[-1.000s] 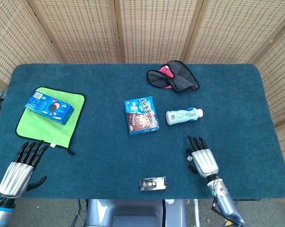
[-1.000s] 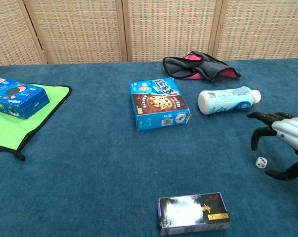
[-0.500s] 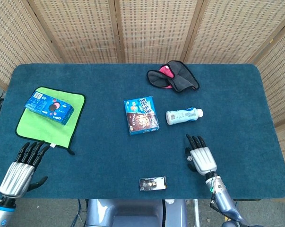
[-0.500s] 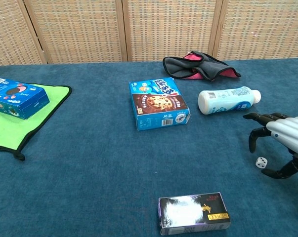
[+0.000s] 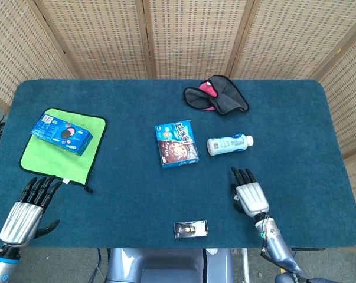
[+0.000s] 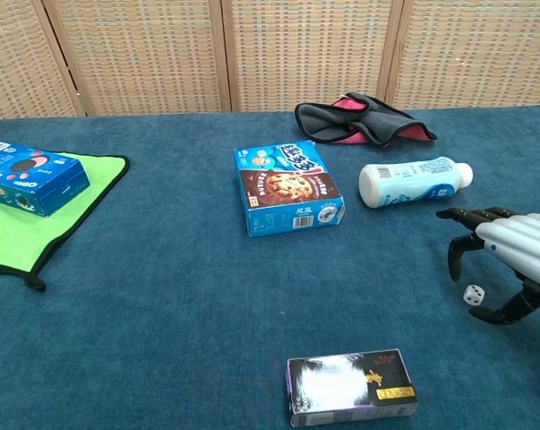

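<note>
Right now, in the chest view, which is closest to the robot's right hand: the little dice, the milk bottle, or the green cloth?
From the right hand:
1. Dice, just under the fingers.
2. Milk bottle, lying behind the hand.
3. Green cloth, far across at the table's left edge.

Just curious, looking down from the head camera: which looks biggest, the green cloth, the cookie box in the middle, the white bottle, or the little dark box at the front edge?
Largest to smallest, as they look in the head view:
1. green cloth
2. cookie box
3. white bottle
4. dark box
The bottle and the dark box look close in size, so their order is unsure.
</note>
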Available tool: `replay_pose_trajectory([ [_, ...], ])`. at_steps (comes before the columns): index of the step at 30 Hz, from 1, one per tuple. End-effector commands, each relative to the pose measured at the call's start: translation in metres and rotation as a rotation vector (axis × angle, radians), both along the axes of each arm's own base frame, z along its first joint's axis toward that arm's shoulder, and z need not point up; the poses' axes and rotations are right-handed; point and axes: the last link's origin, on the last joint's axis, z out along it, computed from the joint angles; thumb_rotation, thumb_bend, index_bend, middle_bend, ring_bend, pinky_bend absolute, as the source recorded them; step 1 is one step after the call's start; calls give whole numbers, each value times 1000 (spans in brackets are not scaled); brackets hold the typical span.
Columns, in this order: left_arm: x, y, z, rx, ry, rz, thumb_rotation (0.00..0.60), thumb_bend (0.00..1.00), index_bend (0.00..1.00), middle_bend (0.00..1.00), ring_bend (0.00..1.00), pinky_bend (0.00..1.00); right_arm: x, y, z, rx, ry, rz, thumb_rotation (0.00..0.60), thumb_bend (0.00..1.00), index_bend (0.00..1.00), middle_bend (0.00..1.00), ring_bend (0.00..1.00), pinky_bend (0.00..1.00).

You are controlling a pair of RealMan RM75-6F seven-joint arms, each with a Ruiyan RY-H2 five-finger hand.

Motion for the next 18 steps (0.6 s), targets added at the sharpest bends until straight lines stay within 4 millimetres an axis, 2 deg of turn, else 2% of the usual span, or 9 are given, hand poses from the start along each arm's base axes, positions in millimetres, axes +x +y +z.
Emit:
replay_pose_trajectory([
  [1, 0, 0, 0, 0, 0, 0, 600, 212, 0, 0, 0, 0, 0, -2, -1, 1, 3, -2, 600, 311, 435, 0, 0, 0],
  [18, 0, 0, -2, -7, 4, -4, 600, 212, 0, 0, 0, 0, -6, -5, -1, -3, 24, -10, 600, 311, 456, 0, 0, 0],
])
